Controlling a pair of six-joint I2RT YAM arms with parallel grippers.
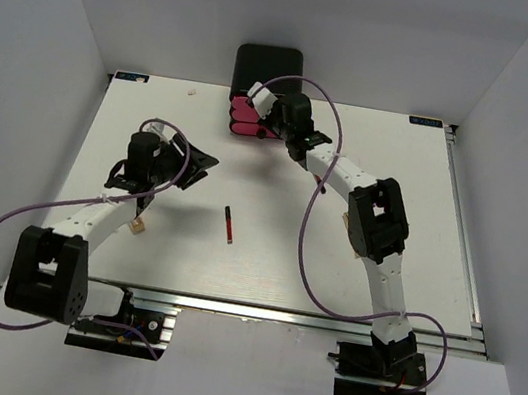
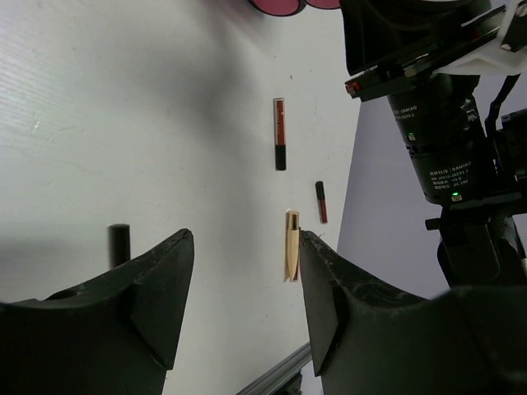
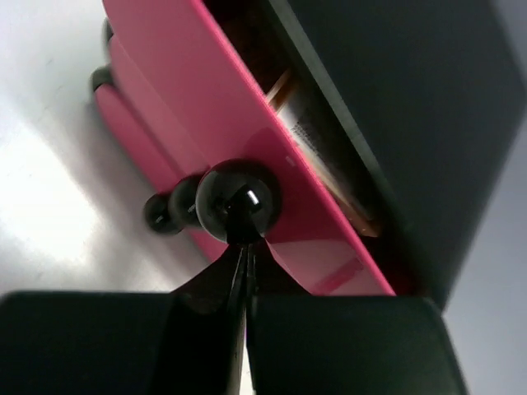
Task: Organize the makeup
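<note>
A red-and-black stick [image 1: 229, 224] lies alone mid-table; in the left wrist view it [image 2: 279, 133] lies ahead of my jaws. A beige stick [image 2: 291, 244] and a short red stick [image 2: 320, 202] lie near the table's edge, and the beige one also shows in the top view [image 1: 137, 227]. My left gripper [image 1: 197, 164] [image 2: 243, 239] is open and empty above the table. My right gripper [image 1: 263, 119] [image 3: 244, 247] is shut, its tips against the black knob [image 3: 237, 202] of a partly open pink drawer [image 3: 272, 164]. Tan makeup [image 3: 306, 123] lies inside that drawer.
The black box with pink drawers [image 1: 268, 64] stands at the table's far edge. Two more drawer knobs [image 3: 169, 214] show below the touched one. The black end of a lying stick shows left of my left jaws. White walls enclose the table.
</note>
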